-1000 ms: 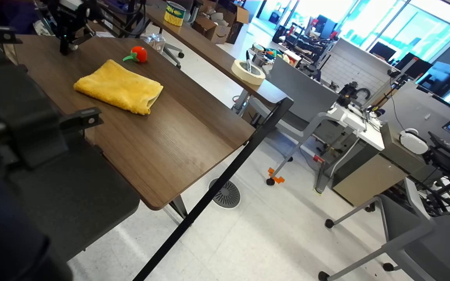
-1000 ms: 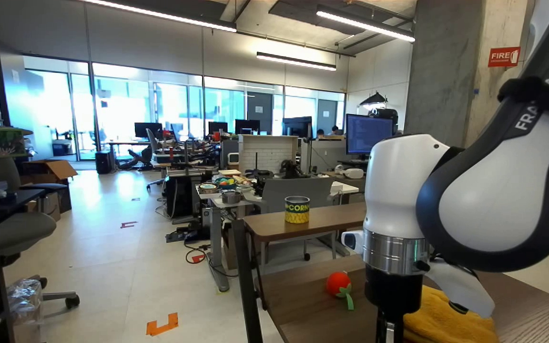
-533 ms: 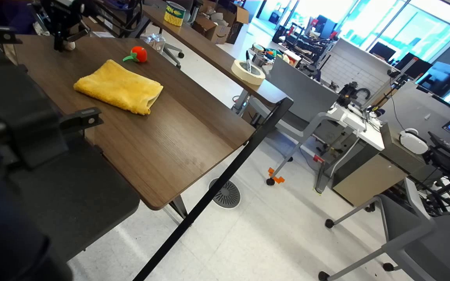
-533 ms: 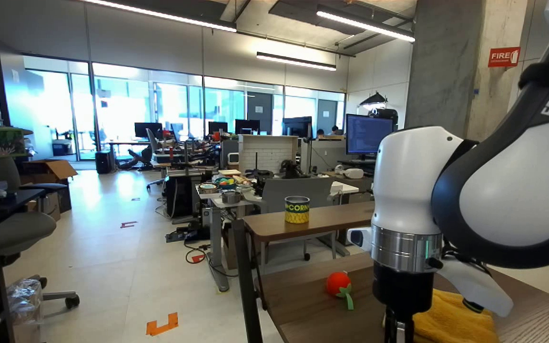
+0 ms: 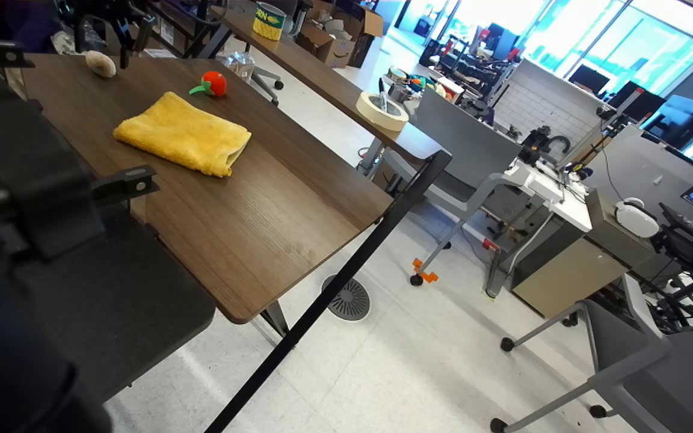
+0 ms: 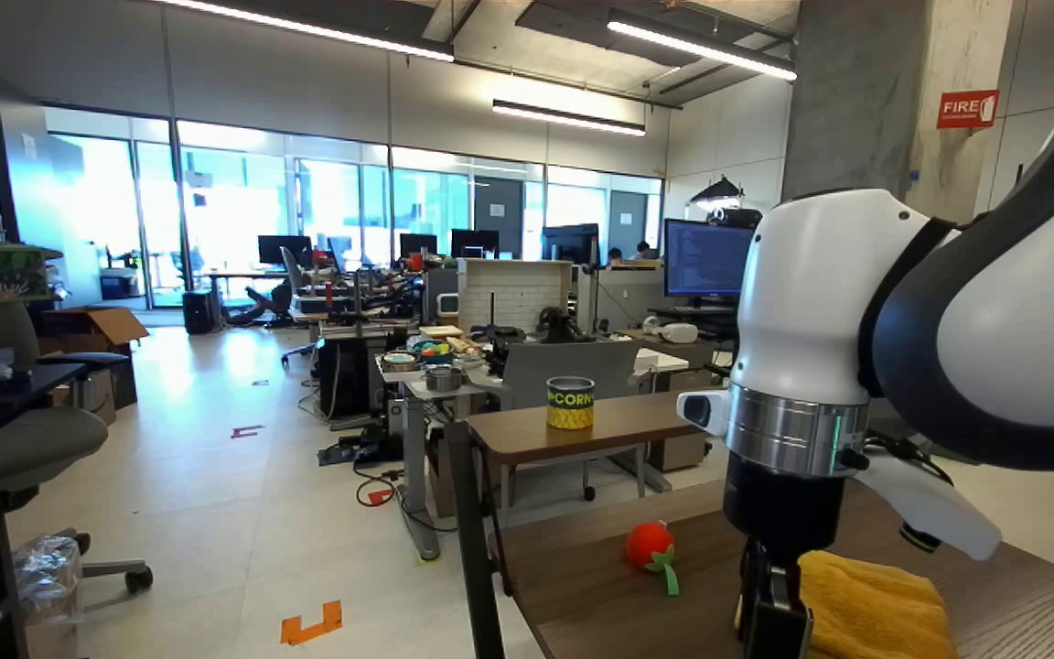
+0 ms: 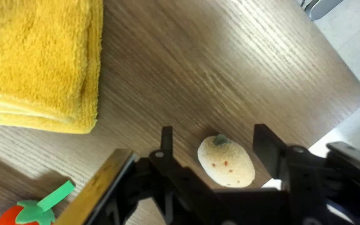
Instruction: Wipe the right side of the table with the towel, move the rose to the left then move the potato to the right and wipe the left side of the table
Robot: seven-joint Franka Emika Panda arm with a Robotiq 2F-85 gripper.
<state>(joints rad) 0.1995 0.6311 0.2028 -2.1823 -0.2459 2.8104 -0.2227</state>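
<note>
The cream-coloured potato point(image 7: 227, 162), with red specks and a dark green tuft, lies on the table point(image 5: 286, 240). Above it hangs my gripper point(image 7: 213, 132), open, its fingers apart on either side with gaps to the potato. In an exterior view the potato point(image 5: 100, 64) shows under the gripper point(image 5: 101, 49) near the table's far end. The folded yellow towel point(image 7: 36, 62) rests a short way off; both exterior views show it too. The rose point(image 5: 214, 83), red and round with a green stem, lies beyond the towel near the long edge; the wrist view cuts off part of the rose point(image 7: 33, 212).
A narrower, higher table runs alongside, bearing a corn can point(image 6: 570, 403) and a roll of tape point(image 5: 382, 111). A black bar point(image 5: 334, 288) crosses the near end of the wooden table. In the wrist view a rounded table corner point(image 7: 355, 93) shows at right.
The gripper has gone from shut beside the potato to open above it, rising from the tabletop. The potato shows more fully. Towel and rose have stayed where they were.
</note>
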